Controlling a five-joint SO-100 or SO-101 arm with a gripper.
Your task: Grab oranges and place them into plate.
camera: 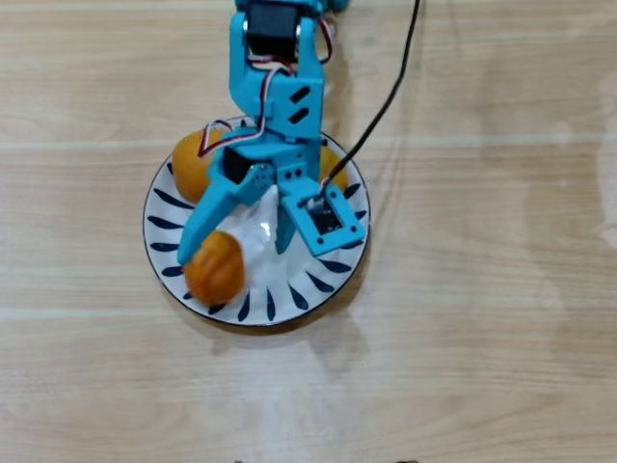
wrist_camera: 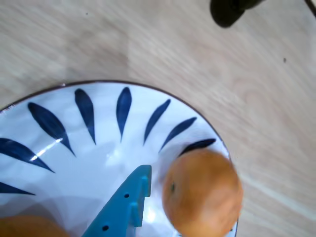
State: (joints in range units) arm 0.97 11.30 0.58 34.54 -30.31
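Right, the blue arm is hanging over the plate point(camera: 339, 282), and its end effector point(camera: 236, 243) stands released, fingers spread, with nothing clamped between them. One orange point(camera: 214, 268) sits on the plate's near-left rim in the overhead view, just beside the tip of the left finger; whether it touches the finger I can't quite tell. In the wrist view that same orange point(wrist_camera: 201, 193) rests right at the plate's edge point(wrist_camera: 123, 85), close beside the blue finger point(wrist_camera: 123, 210).

A second orange point(camera: 191, 165) lies on the far-left side of the plate, partly under the arm, and a sliver of a third orange point(camera: 334, 164) peeks out on the far right behind the wrist. So all three look to be on the plate, and the step in hand reads as letting go and clearing away.

To do it well, I'd say lift straight up first, fingers kept wide, so the left one doesn't nudge that rim orange off onto the worktop point(camera: 501, 318). It's round and perched on the sloping edge, so any sideways brush could roll it. Mind the black cable point(camera: 386, 101) too.
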